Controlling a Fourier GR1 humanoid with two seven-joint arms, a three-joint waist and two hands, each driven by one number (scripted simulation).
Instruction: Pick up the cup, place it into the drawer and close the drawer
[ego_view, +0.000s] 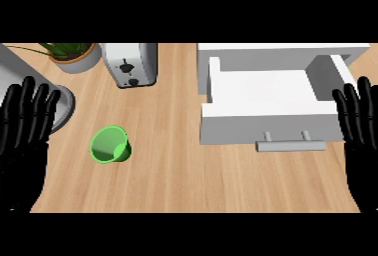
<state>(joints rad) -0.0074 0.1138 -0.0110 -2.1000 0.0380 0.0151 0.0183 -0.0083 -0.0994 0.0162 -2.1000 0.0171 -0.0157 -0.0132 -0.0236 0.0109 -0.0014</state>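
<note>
Nearest, the left hand and the right hand rest at the view's side edges, fingers straight and up, released and holding nothing, so the pick-up is judged not yet begun. Between them on the wooden desk, the green cup sits nearer the left hand, mouth showing toward the view, apart from everything else and free to reach. Right of it, the white drawer stands pulled out, its handle toward the robot, ready to receive the cup. Farther back stand a toaster and a potted plant.
</note>
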